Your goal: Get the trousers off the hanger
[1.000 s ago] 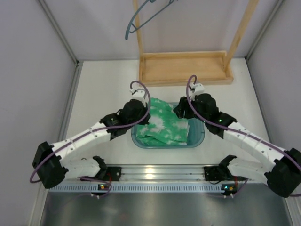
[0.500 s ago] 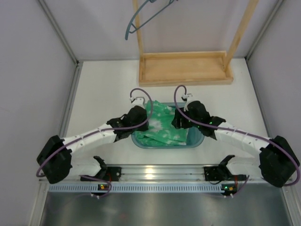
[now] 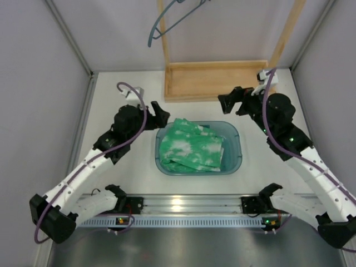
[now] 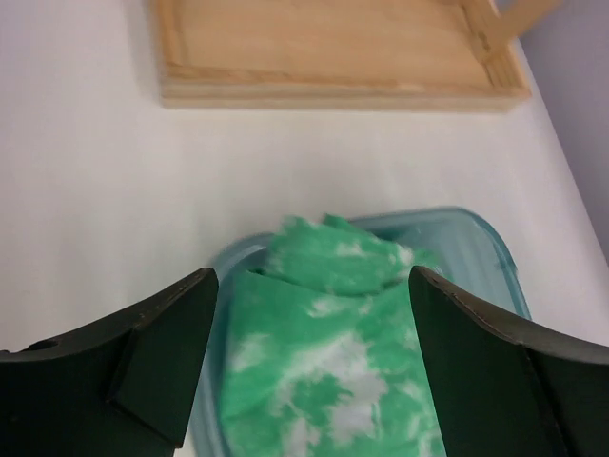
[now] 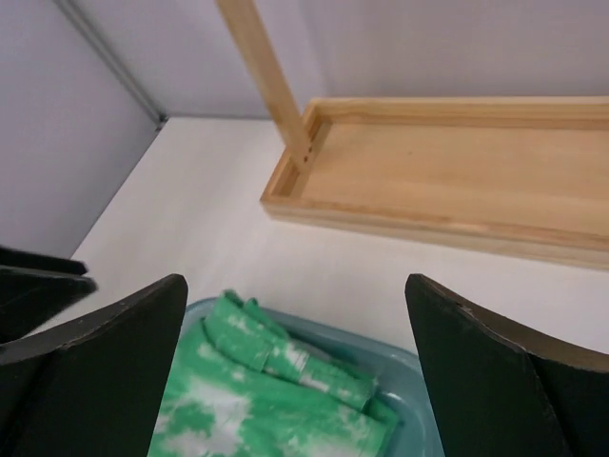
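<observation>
The green, white-blotched trousers (image 3: 192, 150) lie folded in the teal tub (image 3: 236, 140), off the hanger. At the top of the overhead view the grey-blue hanger (image 3: 167, 22) hangs bare. My left gripper (image 3: 159, 109) is open above the tub's far-left corner and holds nothing. My right gripper (image 3: 229, 102) is open above the far-right corner, also with nothing in it. In the left wrist view the trousers (image 4: 333, 333) show between the spread fingers of that gripper (image 4: 312, 286). The right wrist view shows the trousers (image 5: 266, 381) below its open gripper (image 5: 295, 286).
A light wooden frame with a flat base tray (image 3: 217, 80) stands behind the tub, one post (image 3: 164, 39) rising by the hanger. Grey walls close in both sides. A metal rail (image 3: 178, 206) runs along the near edge.
Both grippers have opened and risen out of the tub, the left moving back and left, the right back and right. The trousers stay lying in the tub.
</observation>
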`<state>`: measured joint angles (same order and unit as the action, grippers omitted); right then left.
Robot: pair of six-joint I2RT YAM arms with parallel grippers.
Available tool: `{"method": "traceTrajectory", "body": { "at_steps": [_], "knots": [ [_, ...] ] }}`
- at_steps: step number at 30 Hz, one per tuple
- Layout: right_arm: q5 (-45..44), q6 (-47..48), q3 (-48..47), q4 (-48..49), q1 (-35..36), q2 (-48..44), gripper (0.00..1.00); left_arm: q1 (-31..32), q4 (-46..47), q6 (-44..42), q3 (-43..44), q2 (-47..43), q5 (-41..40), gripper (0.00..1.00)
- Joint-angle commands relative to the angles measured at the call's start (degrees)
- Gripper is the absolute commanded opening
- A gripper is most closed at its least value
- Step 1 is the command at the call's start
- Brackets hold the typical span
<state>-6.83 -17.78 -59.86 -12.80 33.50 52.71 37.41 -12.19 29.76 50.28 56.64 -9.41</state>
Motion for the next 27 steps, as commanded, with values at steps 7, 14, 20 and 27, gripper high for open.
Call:
{"method": "traceTrajectory", "body": {
  "at_steps": [7, 14, 20, 27],
  "knots": [
    [6.1, -3.9, 5.1, 3.7, -14.3, -7.1, 0.99, -17.2, -7.0, -0.3, 0.7, -16.3, 5.3, 0.98],
    [5.5, -5.5, 15.2, 1.3, -14.4, -15.0, 0.99, -17.2, -14.8, -2.1, -2.7, -25.3, 3.0, 0.98],
    [3.5, -6.1, 19.3, 0.1, -14.3, -19.1, 0.99, -17.2, -14.7, -2.2, -4.1, -26.8, 2.6, 0.98],
    [3.6, -6.2, 18.5, -0.4, -14.3, -19.6, 0.99, -17.2, -14.7, -2.2, -4.1, -26.9, 2.6, 0.98]
  ]
}}
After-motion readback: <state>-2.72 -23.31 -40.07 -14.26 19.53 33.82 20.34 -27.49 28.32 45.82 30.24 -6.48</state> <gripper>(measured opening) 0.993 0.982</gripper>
